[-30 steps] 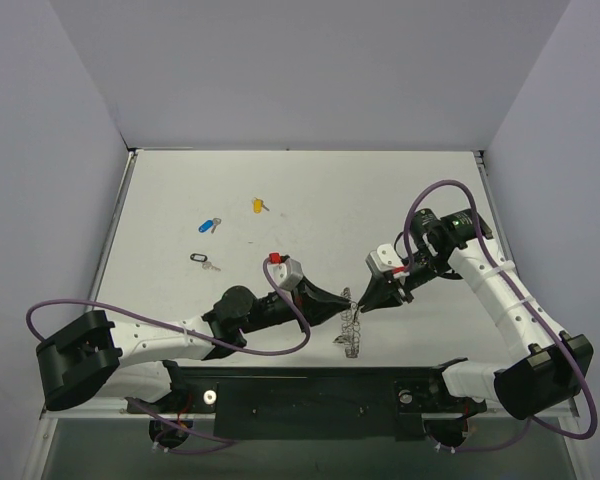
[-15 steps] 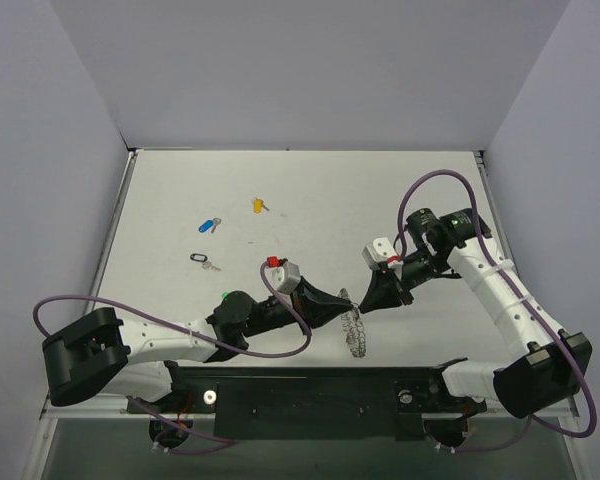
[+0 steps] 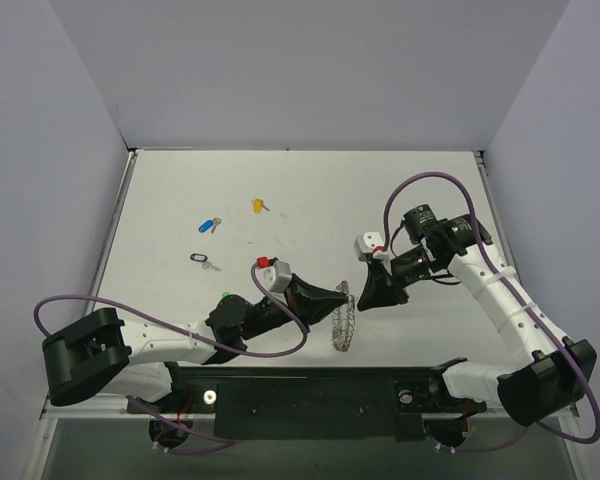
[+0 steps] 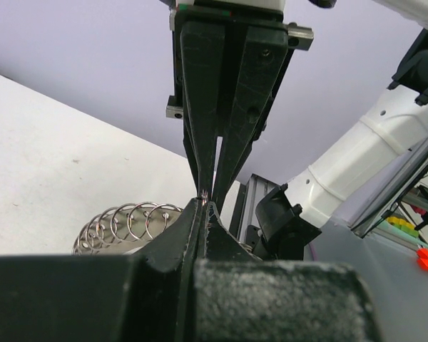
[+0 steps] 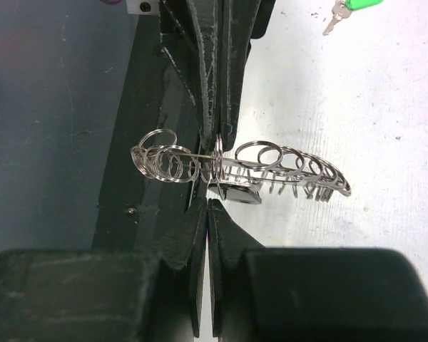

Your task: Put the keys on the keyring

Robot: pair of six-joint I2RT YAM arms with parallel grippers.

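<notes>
The keyring [image 3: 344, 326], a lacy coil of silvery wire loops, hangs between the two gripper tips clear of the table. It also shows in the right wrist view [image 5: 285, 165] and the left wrist view [image 4: 128, 222]. My left gripper [image 3: 350, 297] is shut on one loop from the left. My right gripper [image 3: 360, 299] is shut on the same spot from the right, tip to tip with the left. A black key cap [image 5: 240, 194] hangs at the ring beside the right fingertips. Blue [image 3: 210, 225], yellow [image 3: 258, 205], black [image 3: 202, 260] and green [image 5: 354, 5] keys lie on the table.
The white table [image 3: 310, 200] has a raised rim at left and right. The black base rail [image 3: 310, 385] runs along the near edge, just below the keyring. Purple cables loop off both arms.
Both grippers have stayed almost in place with the keyring held between them. The right gripper has turned a little. The loose keys have not moved.
</notes>
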